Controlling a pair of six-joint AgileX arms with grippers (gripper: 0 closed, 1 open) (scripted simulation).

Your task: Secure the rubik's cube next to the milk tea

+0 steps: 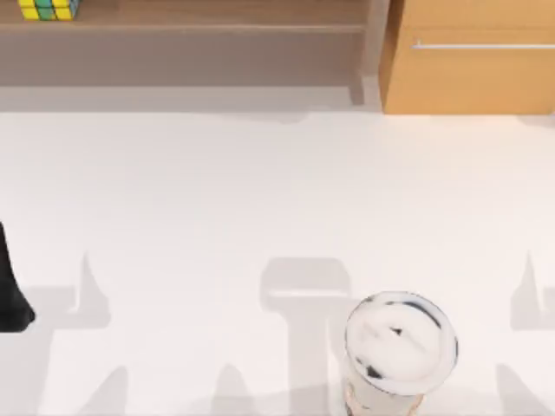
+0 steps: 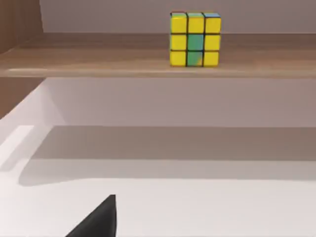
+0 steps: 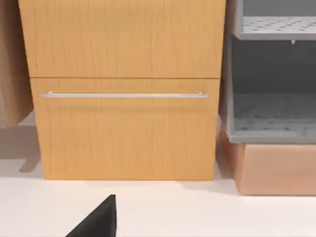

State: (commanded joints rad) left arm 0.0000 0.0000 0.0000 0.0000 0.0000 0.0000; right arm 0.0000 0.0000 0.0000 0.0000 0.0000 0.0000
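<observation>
The rubik's cube (image 1: 49, 9) rests on a wooden shelf (image 1: 217, 26) at the table's far left back corner; it has yellow, green and blue squares. In the left wrist view the rubik's cube (image 2: 195, 39) faces the camera from well ahead, on the shelf board. The milk tea (image 1: 401, 344), a round cup with a white speckled top, stands near the front edge, right of centre. My left gripper (image 2: 98, 222) shows as a dark tip, far from the cube, and the left arm (image 1: 13, 290) sits at the table's left edge. A dark tip of my right gripper (image 3: 98, 222) faces the cabinet.
A light wooden drawer cabinet (image 1: 473, 56) with a metal handle (image 3: 123, 95) stands at the back right. Beside it, the right wrist view shows a grey perforated rack (image 3: 274, 74) on a tan block. The white tabletop (image 1: 260, 191) spreads between shelf and cup.
</observation>
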